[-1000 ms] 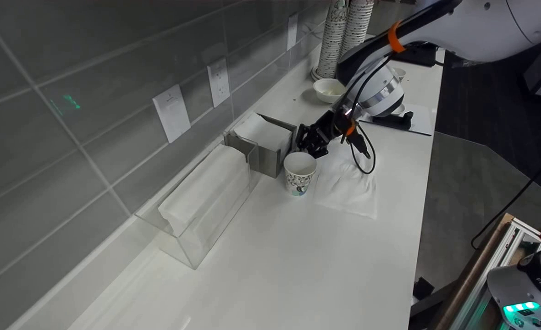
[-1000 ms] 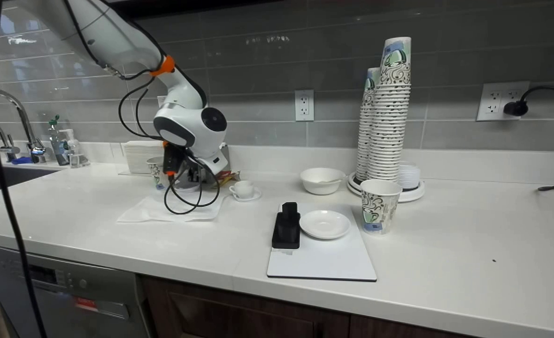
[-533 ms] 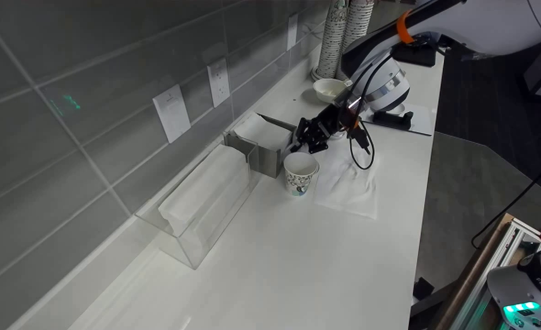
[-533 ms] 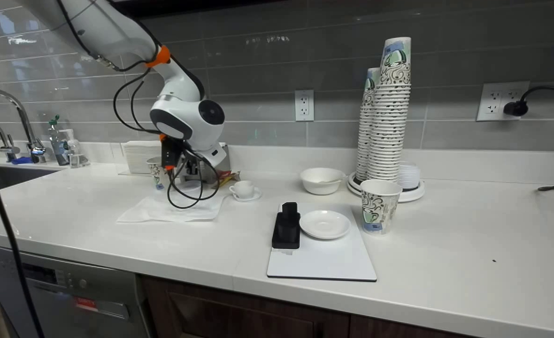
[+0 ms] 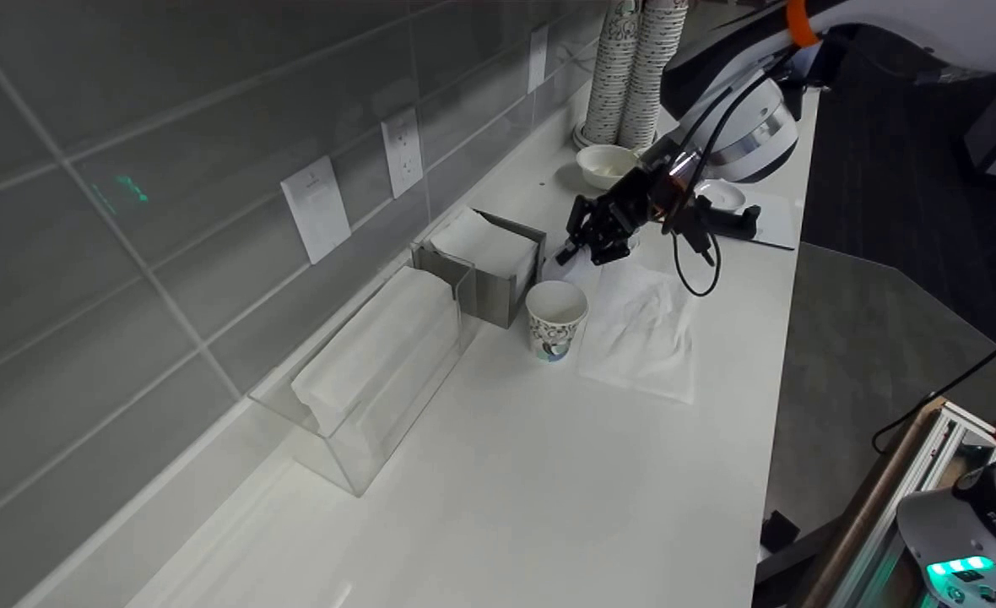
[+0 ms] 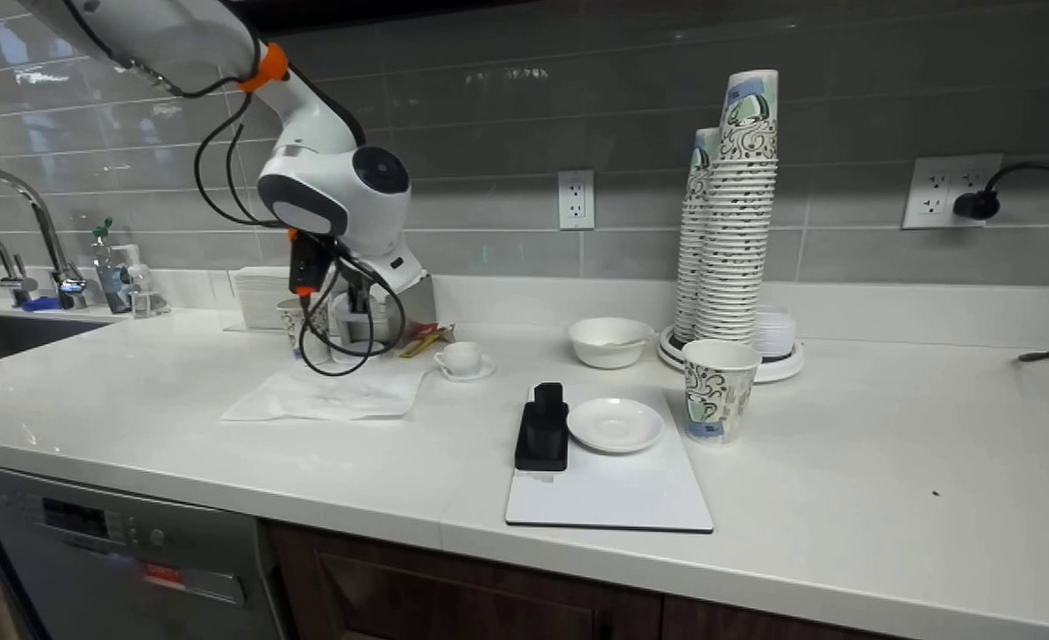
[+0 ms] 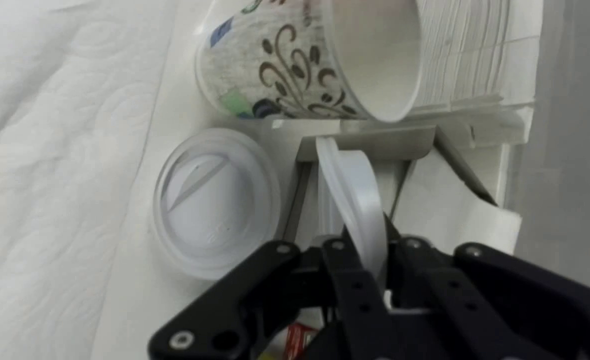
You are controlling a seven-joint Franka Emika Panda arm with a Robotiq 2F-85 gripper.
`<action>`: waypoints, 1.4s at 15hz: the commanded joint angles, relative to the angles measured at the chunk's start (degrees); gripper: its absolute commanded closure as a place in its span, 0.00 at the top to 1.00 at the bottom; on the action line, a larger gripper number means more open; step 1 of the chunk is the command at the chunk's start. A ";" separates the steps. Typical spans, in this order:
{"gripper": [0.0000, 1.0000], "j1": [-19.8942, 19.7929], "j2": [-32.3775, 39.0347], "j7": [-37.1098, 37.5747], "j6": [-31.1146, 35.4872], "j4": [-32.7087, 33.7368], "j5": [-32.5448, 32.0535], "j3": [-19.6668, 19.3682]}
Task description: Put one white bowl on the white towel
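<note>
My gripper [image 7: 370,245] is shut on a white bowl [image 7: 357,185], seen edge-on in the wrist view. The gripper [image 5: 587,245] is raised above the counter near the napkin holder; the bowl is hard to make out in the exterior views. Other round white bowls [image 7: 215,200] lie on the counter beside the holder. The white towel [image 5: 637,338] lies flat, slightly wrinkled, close to the gripper; it also shows in an exterior view [image 6: 324,396] and the wrist view [image 7: 60,150]. Another white bowl [image 6: 604,342] stands upright near the wall, apart from the gripper; it also shows in an exterior view [image 5: 601,176].
A patterned paper cup [image 5: 553,333] stands beside the towel, next to the metal napkin holder [image 5: 494,291] and clear napkin box [image 5: 380,380]. A small cup [image 6: 462,357] on a saucer, a board [image 6: 613,498] with a plate [image 6: 615,425], and tall cup stacks [image 6: 738,240] stand farther along.
My gripper has risen and drawn back, up and right in an exterior view, with the white bowl. More of the towel shows. The paper cup has shifted very slightly.
</note>
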 commanded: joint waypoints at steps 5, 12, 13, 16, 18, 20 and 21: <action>0.02 3.34 -13.10 18.17 24.34 -12.21 -19.32 0.98; 0.02 1.74 -12.83 43.89 40.55 -25.66 -51.93 0.16; 0.02 0.76 -12.50 46.13 41.51 -27.06 -56.39 -1.13; 0.02 -2.20 -12.74 51.42 40.68 -28.21 -69.86 -7.08; 0.02 -4.26 -13.39 54.54 36.29 -25.08 -78.82 -10.92; 0.02 -6.27 -15.01 60.08 28.95 -20.21 -87.95 -11.90; 0.02 -7.04 -16.81 64.35 24.58 -18.43 -92.48 -10.40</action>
